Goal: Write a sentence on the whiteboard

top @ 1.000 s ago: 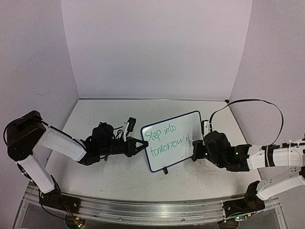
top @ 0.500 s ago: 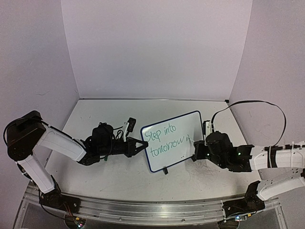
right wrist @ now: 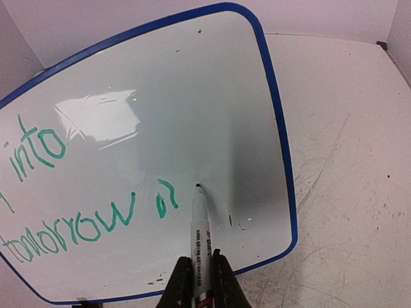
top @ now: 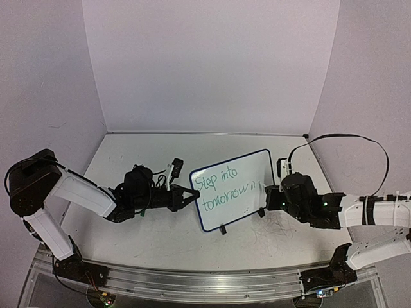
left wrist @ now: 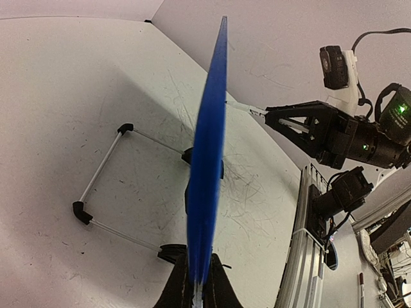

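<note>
The whiteboard [top: 244,168] stands tilted mid-table on two black feet, blue-rimmed. The sentence [top: 221,189] reads "Step into tomorrow" in green, with two more green strokes after it [right wrist: 166,200]. My left gripper [top: 191,194] is shut on the board's left edge, which shows edge-on as a blue blade [left wrist: 207,160] between my fingers. My right gripper [right wrist: 201,276] is shut on a white marker [right wrist: 200,237]; its dark tip [right wrist: 197,187] is at the board face [right wrist: 192,102], just right of the last strokes. In the top view my right gripper [top: 264,196] is at the board's right edge.
A folded wire stand [left wrist: 103,186] with black corners lies on the table behind the board. The tabletop [top: 148,237] has faint grey scribbles. Purple walls close the back and sides. An aluminium rail [top: 192,282] runs along the near edge.
My right arm has shifted a little to the right and back along the board, carrying the marker past the last word. The left arm and the board have not moved.
</note>
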Available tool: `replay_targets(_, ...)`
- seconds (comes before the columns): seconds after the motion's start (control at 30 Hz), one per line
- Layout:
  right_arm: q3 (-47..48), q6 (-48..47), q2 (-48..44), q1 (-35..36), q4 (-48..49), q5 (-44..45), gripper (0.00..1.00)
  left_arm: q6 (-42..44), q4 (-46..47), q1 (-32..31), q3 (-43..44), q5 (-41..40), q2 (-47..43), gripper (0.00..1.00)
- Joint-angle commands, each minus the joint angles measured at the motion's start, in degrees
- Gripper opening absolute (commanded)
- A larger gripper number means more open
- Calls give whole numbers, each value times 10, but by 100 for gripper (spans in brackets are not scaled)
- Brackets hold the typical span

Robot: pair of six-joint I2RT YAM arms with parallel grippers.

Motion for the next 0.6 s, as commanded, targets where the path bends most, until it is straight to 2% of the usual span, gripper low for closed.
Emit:
replay_targets(0.0, 22, -13, 6, -3, 24, -9, 0, 8, -29, 2, -3, 0, -7, 0)
replay_targets(0.57, 15, -14, 31, -3, 37, -11, 0, 8, -29, 2, -2, 2, -7, 0)
